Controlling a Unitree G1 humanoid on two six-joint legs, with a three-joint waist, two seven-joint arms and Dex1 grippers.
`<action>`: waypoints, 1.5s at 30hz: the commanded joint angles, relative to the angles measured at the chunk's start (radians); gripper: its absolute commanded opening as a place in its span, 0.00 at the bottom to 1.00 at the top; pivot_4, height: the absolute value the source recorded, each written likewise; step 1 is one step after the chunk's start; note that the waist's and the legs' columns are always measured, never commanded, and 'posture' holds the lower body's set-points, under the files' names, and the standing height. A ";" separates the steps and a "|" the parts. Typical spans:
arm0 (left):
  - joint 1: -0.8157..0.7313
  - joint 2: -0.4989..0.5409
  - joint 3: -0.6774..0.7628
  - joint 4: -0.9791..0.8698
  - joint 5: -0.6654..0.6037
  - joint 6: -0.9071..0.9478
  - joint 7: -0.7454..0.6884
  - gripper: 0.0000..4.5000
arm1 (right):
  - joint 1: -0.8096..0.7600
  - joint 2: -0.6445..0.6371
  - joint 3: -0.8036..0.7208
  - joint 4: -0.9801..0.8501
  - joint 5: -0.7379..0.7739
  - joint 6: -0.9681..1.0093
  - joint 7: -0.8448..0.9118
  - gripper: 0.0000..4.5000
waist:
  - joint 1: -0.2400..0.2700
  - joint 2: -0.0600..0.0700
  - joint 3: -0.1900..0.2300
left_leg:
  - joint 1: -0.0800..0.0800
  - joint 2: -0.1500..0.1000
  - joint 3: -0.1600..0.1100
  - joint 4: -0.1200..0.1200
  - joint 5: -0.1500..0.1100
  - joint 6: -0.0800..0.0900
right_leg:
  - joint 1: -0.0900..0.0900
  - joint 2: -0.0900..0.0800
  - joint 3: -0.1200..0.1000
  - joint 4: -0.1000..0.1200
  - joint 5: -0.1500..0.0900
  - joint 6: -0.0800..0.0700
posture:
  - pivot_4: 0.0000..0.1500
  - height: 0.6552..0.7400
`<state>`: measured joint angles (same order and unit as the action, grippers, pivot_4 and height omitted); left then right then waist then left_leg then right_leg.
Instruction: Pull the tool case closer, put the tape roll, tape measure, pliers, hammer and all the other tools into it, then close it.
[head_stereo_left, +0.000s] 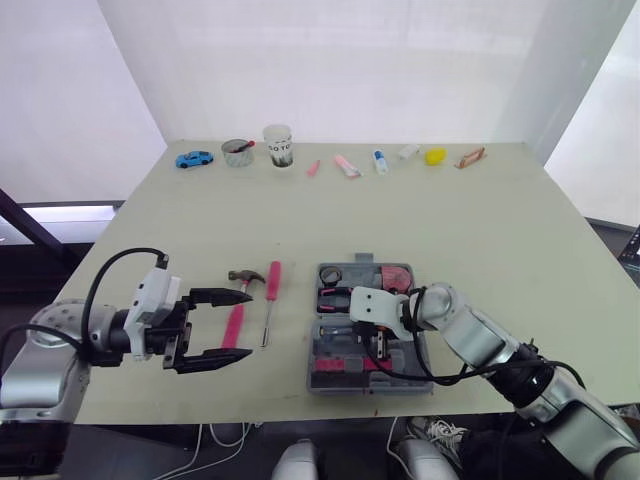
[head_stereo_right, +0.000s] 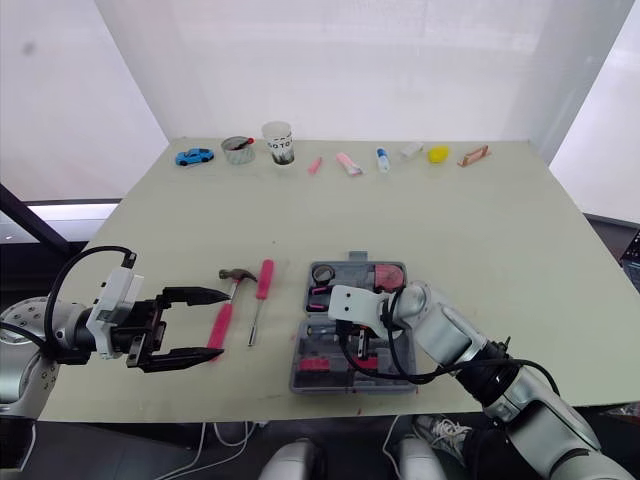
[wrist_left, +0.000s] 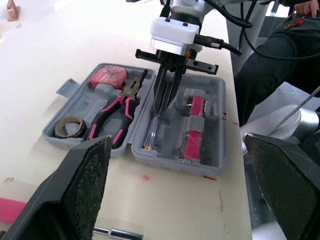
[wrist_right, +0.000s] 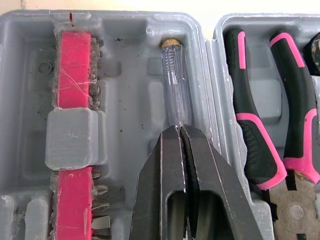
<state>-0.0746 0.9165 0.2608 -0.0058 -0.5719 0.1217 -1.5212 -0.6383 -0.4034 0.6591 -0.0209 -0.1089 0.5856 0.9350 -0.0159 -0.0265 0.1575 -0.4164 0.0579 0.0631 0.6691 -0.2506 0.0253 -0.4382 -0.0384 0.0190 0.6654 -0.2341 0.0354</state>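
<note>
Right gripper (wrist_right: 180, 132), mid-frame, is pinching the clear screwdriver (wrist_right: 175, 85), which wants seating flat in the tool case (wrist_right: 130, 90) before release.

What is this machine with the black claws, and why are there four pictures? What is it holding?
It is a robot with two arms. Two pictures come from cameras in its head, looking down at the table; the other two come from a camera on each wrist. The left gripper is open near the hammer and a pink screwdriver. The right gripper is shut on a clear tester screwdriver, inside the open tool case. The pliers, a tape roll and a tape measure lie in the case.
</note>
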 joint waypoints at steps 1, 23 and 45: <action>-0.003 0.001 0.008 0.001 -0.010 -0.014 -0.020 1.00 | 0.001 0.007 -0.008 -0.010 -0.008 -0.014 0.005 0.01 | 0.000 0.000 0.000 | 0.000 0.000 0.000 0.000 0.000 0.000 | 0.000 0.000 0.000 0.000 0.000 0.000 | 1.00 1.00; -0.002 -0.004 0.004 0.016 -0.010 -0.033 -0.026 1.00 | 0.002 0.025 -0.021 0.070 -0.030 0.001 -0.016 0.01 | -0.001 0.000 0.000 | 0.002 0.000 0.000 0.000 0.000 0.000 | 0.001 0.000 0.000 0.001 0.000 0.000 | 1.00 1.00; 0.009 -0.023 0.021 0.001 -0.037 -0.006 0.004 1.00 | 0.044 0.027 -0.124 -0.052 0.079 0.061 0.011 0.01 | 0.002 -0.001 -0.001 | 0.001 0.000 -0.001 0.001 0.000 0.000 | 0.001 0.000 0.000 0.001 0.000 0.000 | 1.00 1.00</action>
<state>-0.0688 0.8920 0.2579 0.0176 -0.5827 0.1117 -1.5192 -0.5923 -0.3748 0.5752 -0.0109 -0.0544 0.6530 0.9388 -0.0137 -0.0273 0.1570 -0.4157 0.0578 0.0625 0.6701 -0.2505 0.0252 -0.4369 -0.0385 0.0189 0.6665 -0.2341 0.0354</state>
